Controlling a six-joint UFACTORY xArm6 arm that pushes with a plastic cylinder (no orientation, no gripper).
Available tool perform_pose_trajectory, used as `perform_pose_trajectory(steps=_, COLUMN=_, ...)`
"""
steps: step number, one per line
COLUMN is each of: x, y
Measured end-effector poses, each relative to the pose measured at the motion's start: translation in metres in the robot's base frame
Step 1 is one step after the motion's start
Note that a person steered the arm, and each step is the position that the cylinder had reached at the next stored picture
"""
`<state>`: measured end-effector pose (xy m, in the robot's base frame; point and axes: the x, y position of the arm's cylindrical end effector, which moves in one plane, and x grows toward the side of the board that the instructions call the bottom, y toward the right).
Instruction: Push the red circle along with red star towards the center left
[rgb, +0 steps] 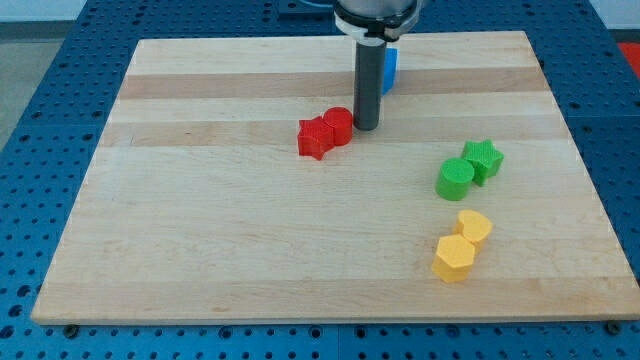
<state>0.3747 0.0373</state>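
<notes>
Red circle (339, 125) and red star (316, 137) sit touching each other a little above the desk's middle, the star at about 8 o'clock from the circle. Largest in view is the desk (250, 240) itself, a pale wooden board on a blue perforated base. Next comes the dark rod, standing upright; my tip (365, 127) rests just at 3 o'clock of the circle, touching it or nearly so. No claw exists on this arm, so there is nothing released or clenched to report; only the rod pushes.

A blue block (391, 68) is half hidden behind the rod at the desk's 12 o'clock edge, its shape unclear. Toward 3 o'clock lie a green circle (455, 178) and a green star (484, 158), touching. Toward 5 o'clock sit two yellow blocks (462, 244), one against the other, roughly hexagonal or rounded.

The goal lies at 9 o'clock, well apart from the pair. The risk, as I judge it, is the pair splitting: the star sits lower than the circle, off the push line, so a straight shove toward 9 o'clock could make the circle roll past it or squeeze the star away toward 7 o'clock. The round circle may also slip off my tip if contact is off-centre, leaving one block behind.
</notes>
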Motion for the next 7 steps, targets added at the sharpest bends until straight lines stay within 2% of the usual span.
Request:
perform_pose_trajectory(steps=4, x=0.0, y=-0.069)
perform_pose_trajectory(steps=5, x=0.0, y=-0.07)
perform_pose_trajectory(steps=6, x=0.001, y=-0.042)
perform_pose_trajectory(steps=7, x=0.019, y=-0.035)
